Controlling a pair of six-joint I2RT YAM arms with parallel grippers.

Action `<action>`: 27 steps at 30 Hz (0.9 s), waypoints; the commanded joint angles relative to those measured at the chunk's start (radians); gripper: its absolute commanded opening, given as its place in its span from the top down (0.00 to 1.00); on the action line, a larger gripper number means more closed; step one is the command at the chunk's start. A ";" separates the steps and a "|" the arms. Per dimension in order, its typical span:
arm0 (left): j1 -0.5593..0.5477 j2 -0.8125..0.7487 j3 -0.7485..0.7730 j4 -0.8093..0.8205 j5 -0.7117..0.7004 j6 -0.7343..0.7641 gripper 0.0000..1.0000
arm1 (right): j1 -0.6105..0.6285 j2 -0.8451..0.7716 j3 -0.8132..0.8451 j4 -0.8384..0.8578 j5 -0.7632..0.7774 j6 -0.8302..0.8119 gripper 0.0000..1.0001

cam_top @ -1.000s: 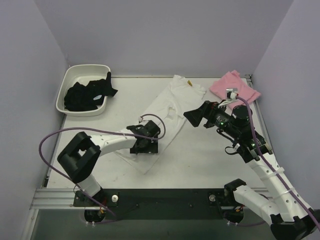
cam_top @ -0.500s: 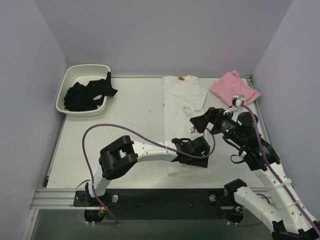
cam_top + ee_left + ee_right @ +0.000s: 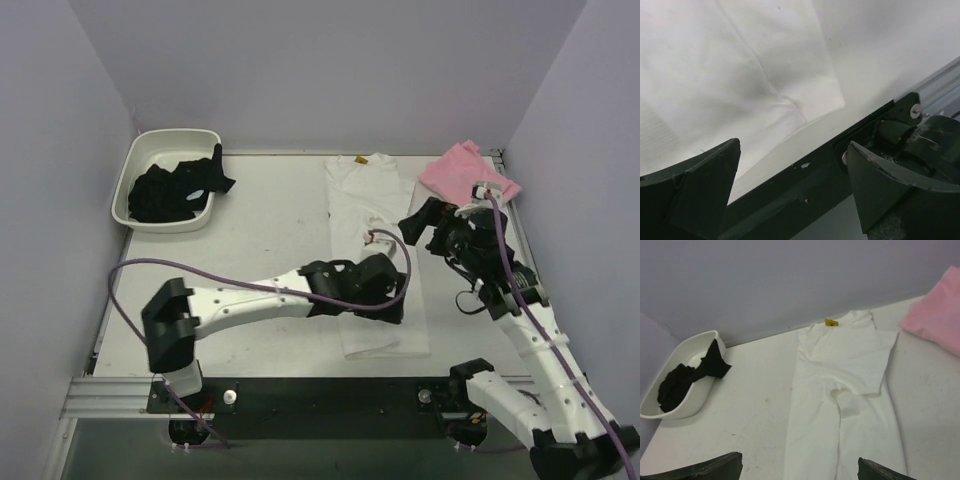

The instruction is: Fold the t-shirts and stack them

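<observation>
Spread wide and empty at left gripper (image 3: 792, 150), low over near hem of white t-shirt (image 3: 365, 195). Wide and empty too at right gripper (image 3: 800, 460), raised beside it. Laid out as long strip, seemingly half-folded; pink t-shirt (image 3: 468, 172) folded at far right corner. Left to do: crosswise folds, stacking.

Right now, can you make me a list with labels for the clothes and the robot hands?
White cotton t-shirt: flat on the table in a long strip, yellow neck tag at the far end
Pink cotton t-shirt: far right corner
White plastic tub: far left, black clothes inside
Left hand: open, over the white shirt's near end
Right hand: open, raised near that shirt's right edge
</observation>
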 commanded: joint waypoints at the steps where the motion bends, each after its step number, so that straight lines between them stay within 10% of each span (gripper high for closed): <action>1: 0.085 -0.281 -0.092 -0.123 -0.118 0.043 0.03 | -0.019 0.254 0.059 0.004 -0.057 0.030 0.00; 10: 0.422 -0.672 -0.374 -0.155 -0.014 0.110 0.03 | 0.086 0.741 0.290 -0.134 0.096 -0.034 0.00; 27: 0.544 -0.772 -0.456 -0.173 0.069 0.167 0.03 | 0.133 1.131 0.485 -0.200 0.259 -0.082 0.00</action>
